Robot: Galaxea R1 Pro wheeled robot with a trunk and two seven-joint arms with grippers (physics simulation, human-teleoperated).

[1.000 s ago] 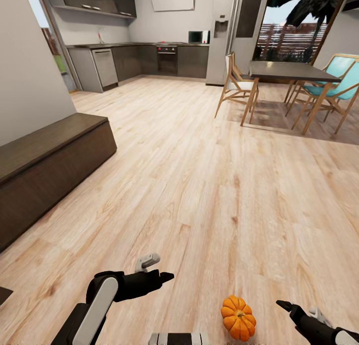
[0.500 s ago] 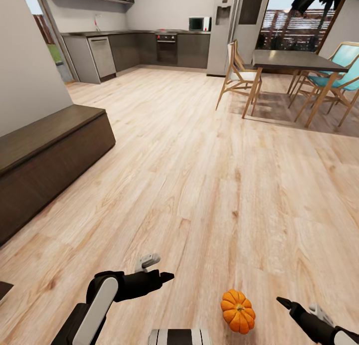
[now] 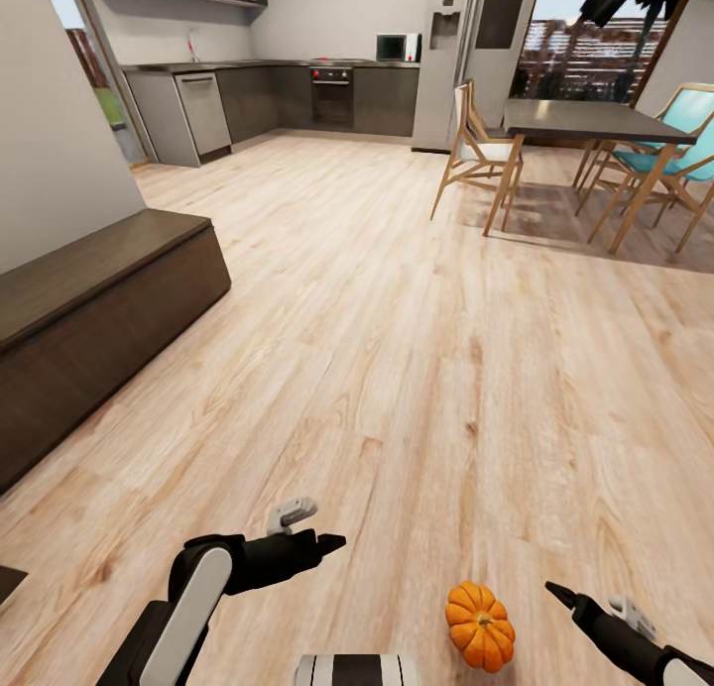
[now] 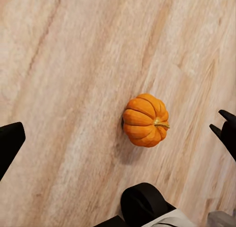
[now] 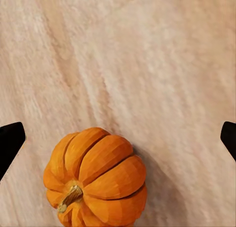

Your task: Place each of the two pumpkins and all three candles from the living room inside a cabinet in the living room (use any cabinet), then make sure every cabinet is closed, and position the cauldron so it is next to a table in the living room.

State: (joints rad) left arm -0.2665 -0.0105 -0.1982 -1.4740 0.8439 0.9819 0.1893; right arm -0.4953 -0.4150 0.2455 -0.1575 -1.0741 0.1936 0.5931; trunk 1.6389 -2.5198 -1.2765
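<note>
A pumpkin (image 3: 480,627) is lying on the wooden floor (image 3: 416,369) between both arms; the right pincer (image 5: 118,138) is gaping apart above it, the left pincer (image 3: 322,542) unreadable.

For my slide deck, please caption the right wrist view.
Open right tool poised above an orange pumpkin lying on the pale wood floor.

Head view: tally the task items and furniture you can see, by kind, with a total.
Pumpkins: 1, lying on the wooden floor
Cabinets: 1, long, low, dark brown, by the wall
Dining tables: 1
Chairs: 3, one white-seated, two teal
Total: 6
</note>
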